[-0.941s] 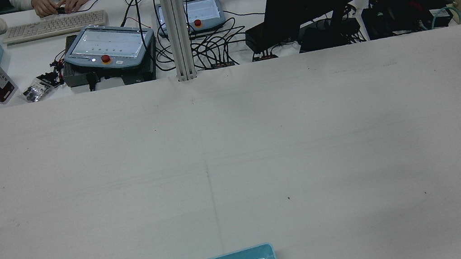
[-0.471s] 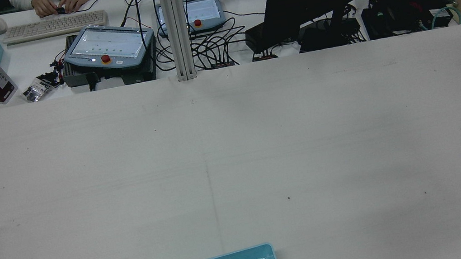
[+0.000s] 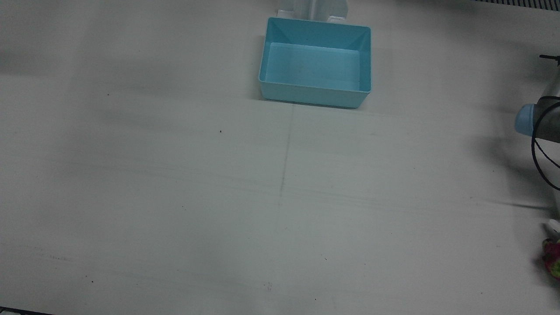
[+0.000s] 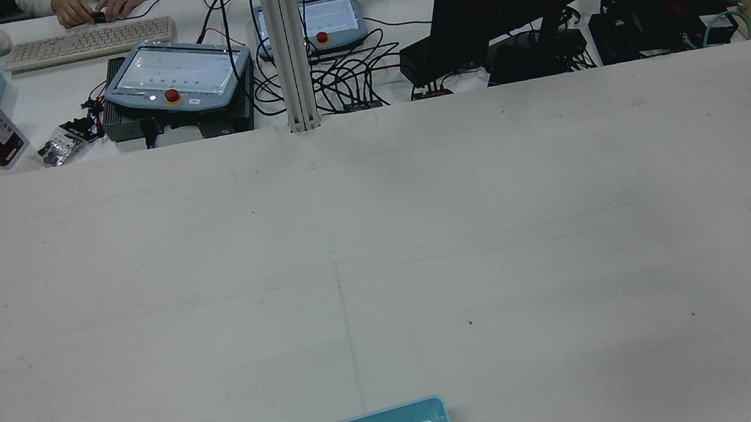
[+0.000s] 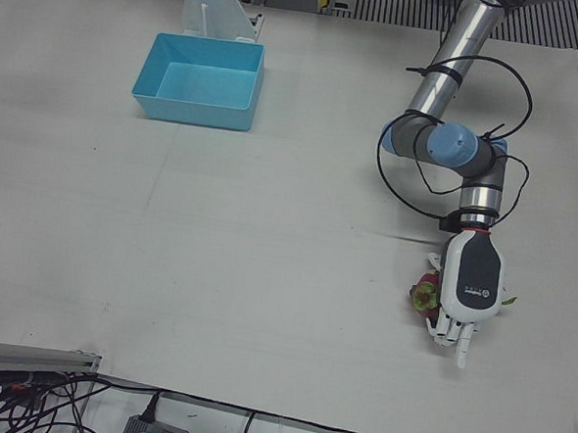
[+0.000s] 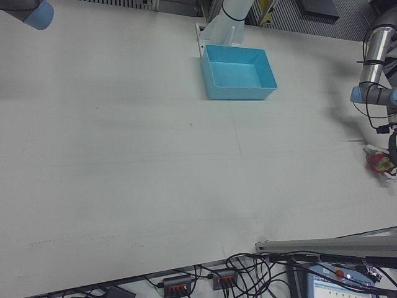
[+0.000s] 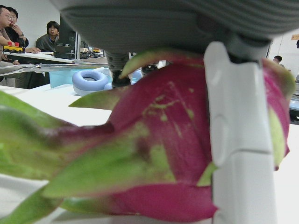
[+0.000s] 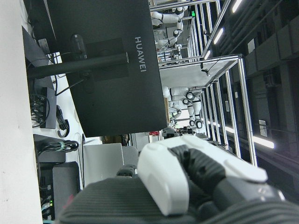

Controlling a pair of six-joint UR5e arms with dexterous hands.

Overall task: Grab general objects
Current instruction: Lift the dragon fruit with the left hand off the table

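Clearly the fruit (image 5: 423, 294) is enclosed by the left hand (image 5: 467, 290) at the worktop (image 5: 267, 254) edge, fingers (image 7: 240, 154) curled around it so it can be lifted; the bin (image 5: 199, 80) lies well apart.

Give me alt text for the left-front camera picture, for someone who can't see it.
The robot's left hand reaches down over a pink and green dragon fruit near the right edge of a white table, fingers curled around it. A silver arm with a looping black cable leads up to it. A blue bin, nothing in it, sits at the far left.
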